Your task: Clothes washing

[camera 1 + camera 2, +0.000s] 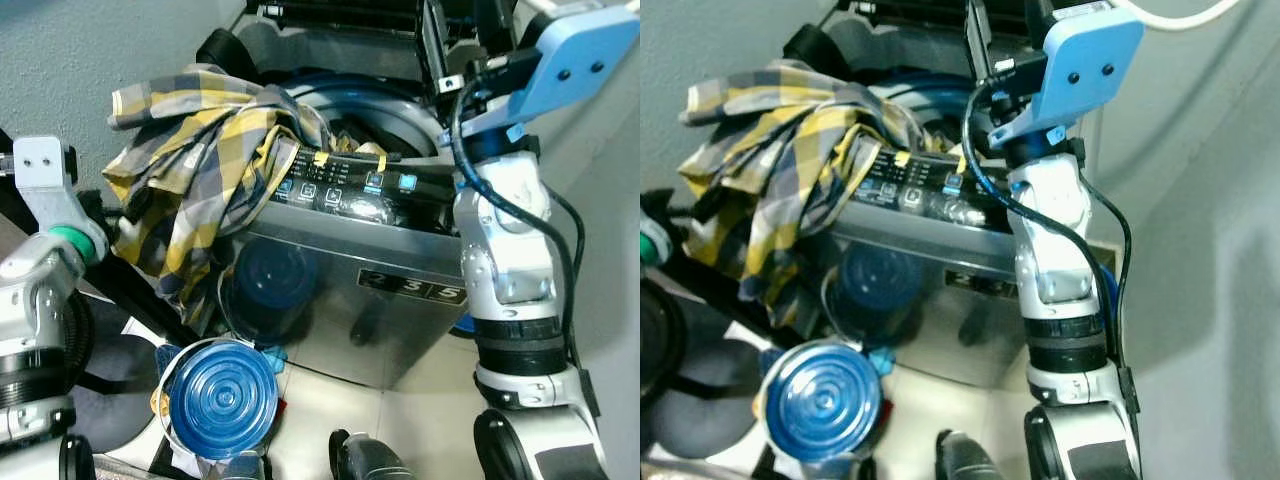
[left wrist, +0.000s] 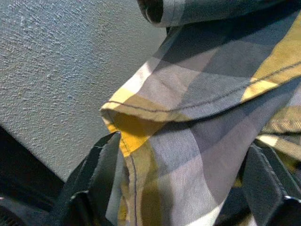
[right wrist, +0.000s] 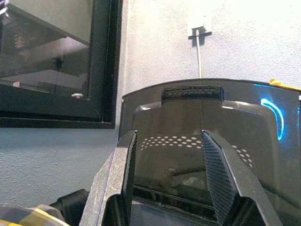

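1. Over the washer's (image 1: 400, 290) front left corner, in the head views, a yellow-and-grey checked shirt (image 1: 200, 160) is draped, part on the control panel (image 1: 350, 190), part hanging down the side; it likely still needs lifting into the tub. A blue lid (image 1: 220, 395) lies below.
2. Left wrist view: the left gripper's (image 2: 183, 188) fingers stand spread with shirt cloth between them, seemingly not yet pinched.
3. Right wrist view: the right gripper (image 3: 169, 160) is parted, empty, pointing at the raised washer lid (image 3: 207, 127).
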Available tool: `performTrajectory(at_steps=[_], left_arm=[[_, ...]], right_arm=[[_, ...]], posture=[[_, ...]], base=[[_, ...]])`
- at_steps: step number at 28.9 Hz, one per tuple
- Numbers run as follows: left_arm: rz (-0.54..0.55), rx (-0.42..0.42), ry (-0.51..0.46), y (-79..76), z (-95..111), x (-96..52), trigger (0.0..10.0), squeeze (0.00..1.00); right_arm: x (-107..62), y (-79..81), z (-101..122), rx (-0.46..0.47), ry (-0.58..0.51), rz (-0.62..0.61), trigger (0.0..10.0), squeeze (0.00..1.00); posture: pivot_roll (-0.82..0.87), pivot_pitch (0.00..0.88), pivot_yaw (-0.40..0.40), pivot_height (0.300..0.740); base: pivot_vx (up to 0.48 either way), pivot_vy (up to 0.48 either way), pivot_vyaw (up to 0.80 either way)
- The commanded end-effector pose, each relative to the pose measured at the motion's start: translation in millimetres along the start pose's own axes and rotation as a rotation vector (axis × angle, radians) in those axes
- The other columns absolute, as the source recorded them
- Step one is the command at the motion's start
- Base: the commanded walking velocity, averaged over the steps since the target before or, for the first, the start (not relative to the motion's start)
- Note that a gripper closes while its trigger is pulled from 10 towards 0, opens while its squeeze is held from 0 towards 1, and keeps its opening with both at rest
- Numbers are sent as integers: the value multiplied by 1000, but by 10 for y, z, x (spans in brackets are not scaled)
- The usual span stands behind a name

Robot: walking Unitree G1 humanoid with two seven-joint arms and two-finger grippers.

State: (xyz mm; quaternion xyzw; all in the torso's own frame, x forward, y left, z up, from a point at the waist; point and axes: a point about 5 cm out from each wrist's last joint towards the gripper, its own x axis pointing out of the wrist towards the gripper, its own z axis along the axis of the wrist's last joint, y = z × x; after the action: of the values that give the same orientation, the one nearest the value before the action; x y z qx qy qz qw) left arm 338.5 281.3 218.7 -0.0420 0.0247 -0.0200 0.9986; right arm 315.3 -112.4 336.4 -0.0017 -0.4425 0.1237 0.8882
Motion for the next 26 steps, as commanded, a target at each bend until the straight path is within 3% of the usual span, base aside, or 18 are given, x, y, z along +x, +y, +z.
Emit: performTrajectory(at_steps=[1, 26], left_arm=[[8, 12, 15, 13, -67, 22, 0, 0], [2, 75, -38, 4, -50, 54, 0, 0]], right_arm=[[9, -12, 18, -6, -12, 0, 10000, 0], [6, -29, 23, -9, -10, -4, 10000, 0]], posture=[[75, 83, 72, 740], [75, 93, 71, 740]], base=[[0, 0, 0], [0, 0, 0]])
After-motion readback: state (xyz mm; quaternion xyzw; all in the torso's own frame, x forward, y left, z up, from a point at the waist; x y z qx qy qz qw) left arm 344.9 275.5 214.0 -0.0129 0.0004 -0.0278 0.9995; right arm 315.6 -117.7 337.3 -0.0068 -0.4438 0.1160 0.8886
